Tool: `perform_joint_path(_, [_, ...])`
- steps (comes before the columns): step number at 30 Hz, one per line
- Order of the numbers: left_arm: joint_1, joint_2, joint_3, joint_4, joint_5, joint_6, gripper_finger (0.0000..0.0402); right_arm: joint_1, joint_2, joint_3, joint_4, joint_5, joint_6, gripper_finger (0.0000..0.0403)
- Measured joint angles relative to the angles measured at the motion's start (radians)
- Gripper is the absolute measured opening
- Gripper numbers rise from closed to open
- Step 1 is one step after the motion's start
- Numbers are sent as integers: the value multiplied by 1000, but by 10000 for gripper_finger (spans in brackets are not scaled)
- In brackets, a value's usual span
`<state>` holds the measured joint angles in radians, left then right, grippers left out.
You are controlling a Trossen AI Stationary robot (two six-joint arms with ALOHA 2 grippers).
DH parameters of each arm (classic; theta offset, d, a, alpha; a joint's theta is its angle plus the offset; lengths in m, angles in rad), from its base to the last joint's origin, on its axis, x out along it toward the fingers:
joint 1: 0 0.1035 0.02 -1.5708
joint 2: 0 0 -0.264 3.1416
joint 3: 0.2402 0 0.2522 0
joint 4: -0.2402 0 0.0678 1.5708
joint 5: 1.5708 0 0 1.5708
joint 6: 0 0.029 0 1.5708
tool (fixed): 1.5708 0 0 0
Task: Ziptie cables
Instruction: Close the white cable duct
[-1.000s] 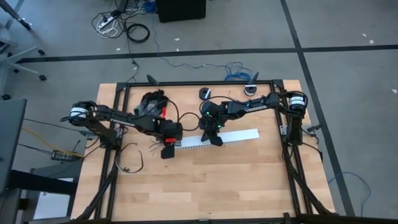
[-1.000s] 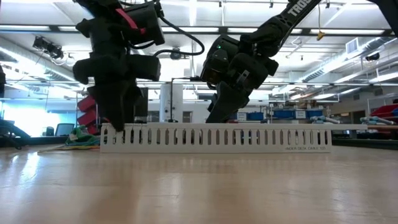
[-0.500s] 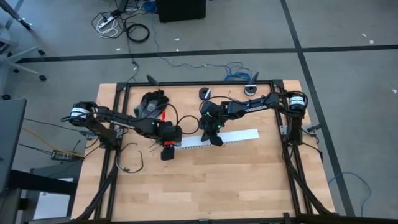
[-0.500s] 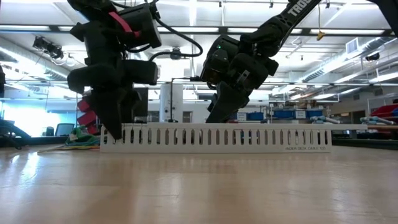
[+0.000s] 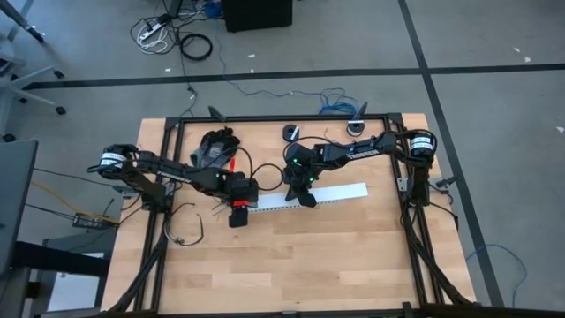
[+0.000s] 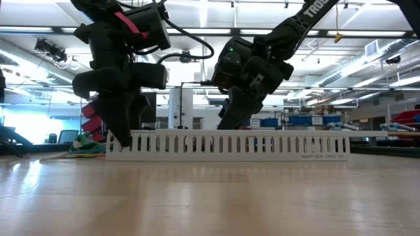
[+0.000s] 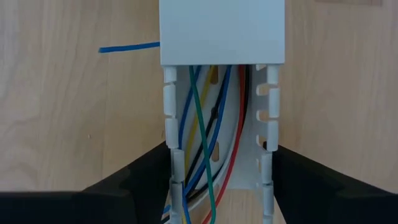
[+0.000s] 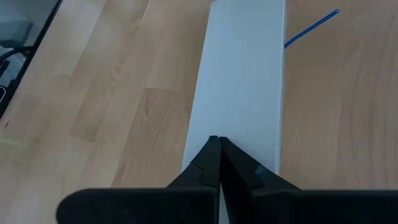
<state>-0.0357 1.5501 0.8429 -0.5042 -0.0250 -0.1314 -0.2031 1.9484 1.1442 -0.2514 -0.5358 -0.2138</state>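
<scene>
The left pincer (image 7: pixel 217 186) is spread wide, with one dark finger (image 7: pixel 140 180) on each outer side of the white duct (image 7: pixel 217 112). The fingers sit right against the duct's slotted walls at its open end. I cannot tell if they are squeezing it yet. In the view from above, this left pincer (image 5: pixel 238 210) is at the left end of the duct (image 5: pixel 340 193), and in the low view it (image 6: pixel 121 134) comes down onto that same end (image 6: pixel 226 145).

Inside the open part of the duct lie the cables (image 7: pixel 208 143). They are thin wires in blue, green, red, yellow, black and white, and they run along the duct and go under its white cover (image 7: pixel 222 31). The cover hides them past that spot.

The right pincer (image 8: pixel 219 149) is pressed together, with its two dark tips touching. The tips rest on top of the flat white cover (image 8: pixel 242 74). From above, the right pincer (image 5: pixel 306 198) is near the middle of the duct, a little way from the left pincer.

The duct lies on the light wood surface (image 5: pixel 309 256). A thin blue line (image 8: pixel 311 28) shows on the surface just beside the duct. Near the back edge of the surface are two small dark round things (image 5: pixel 290 132). A loose dark wire loop (image 5: pixel 187 231) lies by the left edge.
</scene>
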Motion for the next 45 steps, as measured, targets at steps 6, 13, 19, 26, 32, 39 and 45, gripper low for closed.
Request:
perform_joint_path(6, [0, 1, -2, 21, -8, 0, 237, 3, 0, -3, 17, -6, 0, 0])
perform_joint_path(13, [0, 1, -3, 29, -8, 0, 237, 4, 0, -4, 29, -8, 0, 0])
perform_joint_path(19, [0, 3, -3, 39, -7, 6, 237, 4, 0, -5, 28, -10, 1, 0])
perform_joint_path(26, [0, 39, 3, 64, -8, 19, 239, 5, 0, -5, 31, -15, 1, 0])
perform_joint_path(32, [0, 42, 3, 92, -8, 23, 239, 5, 1, -6, 37, -21, 0, 0])
perform_joint_path(39, [0, 44, 2, 110, -12, 23, 239, 5, 2, -6, 47, -26, -1, 0])
perform_joint_path(45, [1, 45, 1, 141, -14, 23, 239, 5, 2, -6, 48, -30, -1, 0])
